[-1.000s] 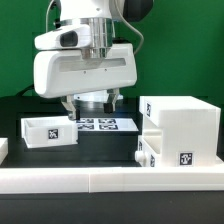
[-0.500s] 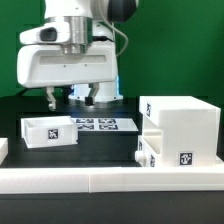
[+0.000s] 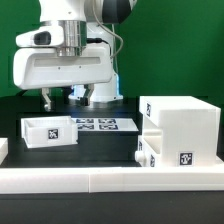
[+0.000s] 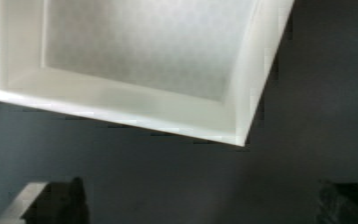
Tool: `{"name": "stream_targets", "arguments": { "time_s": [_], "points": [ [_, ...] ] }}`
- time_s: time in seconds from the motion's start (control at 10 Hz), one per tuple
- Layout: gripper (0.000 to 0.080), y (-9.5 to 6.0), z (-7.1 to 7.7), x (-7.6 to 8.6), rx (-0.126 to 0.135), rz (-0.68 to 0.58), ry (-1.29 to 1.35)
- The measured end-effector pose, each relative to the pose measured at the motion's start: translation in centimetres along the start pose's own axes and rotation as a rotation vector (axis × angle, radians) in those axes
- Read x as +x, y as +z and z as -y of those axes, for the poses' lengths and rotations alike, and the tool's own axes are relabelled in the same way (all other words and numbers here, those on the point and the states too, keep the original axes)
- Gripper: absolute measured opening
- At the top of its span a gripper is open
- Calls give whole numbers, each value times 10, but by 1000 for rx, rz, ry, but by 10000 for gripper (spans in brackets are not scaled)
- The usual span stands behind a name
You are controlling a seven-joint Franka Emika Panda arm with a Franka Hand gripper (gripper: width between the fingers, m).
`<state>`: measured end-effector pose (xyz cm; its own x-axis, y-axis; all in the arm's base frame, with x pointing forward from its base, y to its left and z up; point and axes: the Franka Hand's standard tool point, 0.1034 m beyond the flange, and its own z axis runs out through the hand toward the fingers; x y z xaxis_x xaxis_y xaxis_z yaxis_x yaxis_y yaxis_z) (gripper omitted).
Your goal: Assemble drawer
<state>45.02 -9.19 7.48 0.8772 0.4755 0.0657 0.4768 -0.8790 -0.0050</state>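
The big white arm (image 3: 65, 60) hangs over the black table (image 3: 110, 145). Its gripper (image 3: 68, 99) is wide open and holds nothing. In the wrist view the two fingertips (image 4: 51, 200) stand far apart, with only dark table between them. On the exterior view's right sits the big white case (image 3: 185, 120). The drawer (image 3: 48, 131) lies well apart from it, on the exterior view's left, open side up and empty. The flat marker board (image 3: 100, 124) lies between the two, further back.

Here is what counts. The drawer is down below the gripper, a little to the exterior view's left. It is not between the fingers yet. The wrist view shows it off ahead of them and a bit turned. Its long side runs across the exterior view, and the fingers open that way too. I think the gripper must go over and down, so one wall slips between the fingers.
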Motion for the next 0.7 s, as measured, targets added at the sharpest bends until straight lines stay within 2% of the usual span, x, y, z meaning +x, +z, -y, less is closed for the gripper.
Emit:
{"name": "stream_targets", "arguments": {
  "time_s": [0.2, 0.4, 0.7],
  "points": [
    [649, 13, 2, -10, -9, -12, 1],
    [649, 19, 9, -22, -6, -5, 8],
    [649, 35, 17, -30, 6, 1, 6]
  ]
}}
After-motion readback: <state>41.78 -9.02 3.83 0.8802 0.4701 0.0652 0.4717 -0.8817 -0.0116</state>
